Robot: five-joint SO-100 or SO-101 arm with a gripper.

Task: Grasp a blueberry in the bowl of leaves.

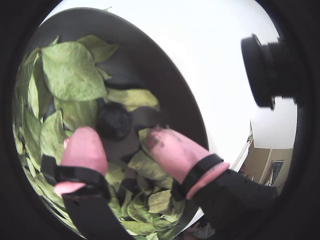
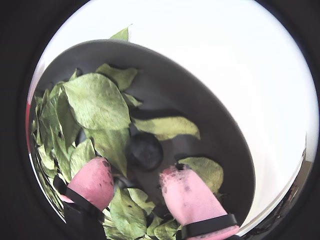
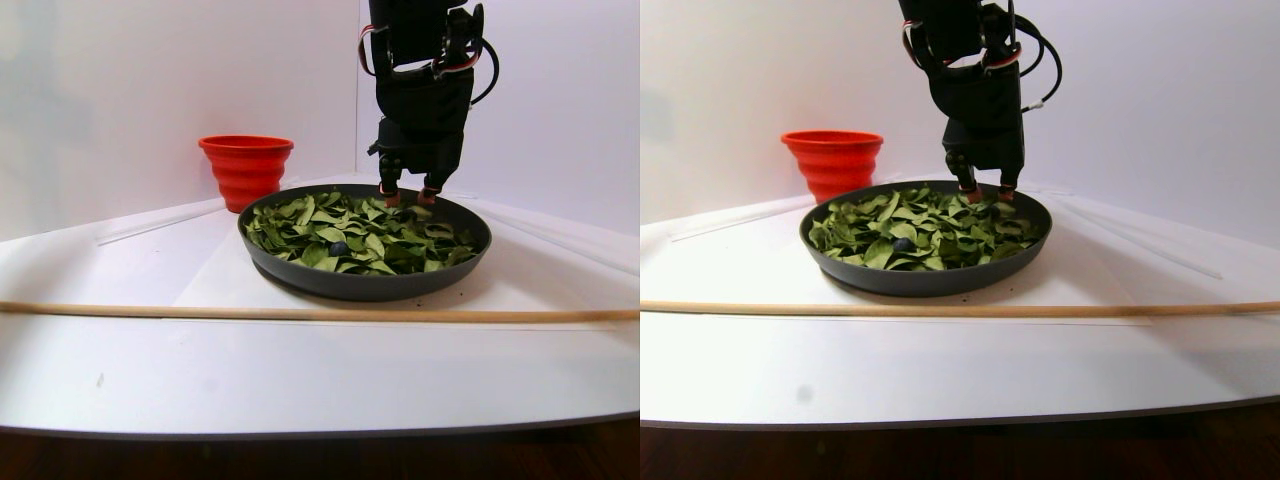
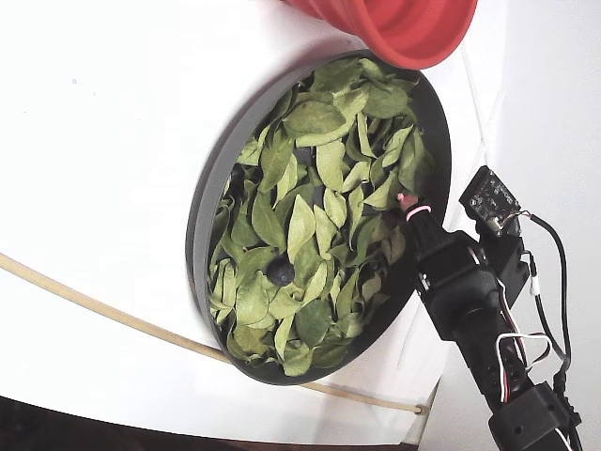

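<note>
The dark-grey bowl (image 4: 208, 178) holds many green leaves (image 4: 300, 225). My gripper (image 1: 121, 133) is open, with its pink fingertips (image 2: 95, 177) down among the leaves near the bowl's wall. A dark blueberry (image 1: 114, 121) lies on the bare bowl floor just beyond the tips, in line with the gap between them; it also shows in the other wrist view (image 2: 144, 151). Nothing is held. In the stereo pair view the gripper (image 3: 405, 197) stands at the bowl's far edge. A second blueberry (image 4: 280, 272) sits among leaves away from the gripper, nearer the front in the stereo pair view (image 3: 338, 247).
A red-orange ribbed bowl (image 3: 246, 165) stands behind the grey bowl to the left, at the top in the fixed view (image 4: 413, 23). A thin wooden stick (image 3: 300, 314) lies across the white table in front of the bowl. White walls close in behind.
</note>
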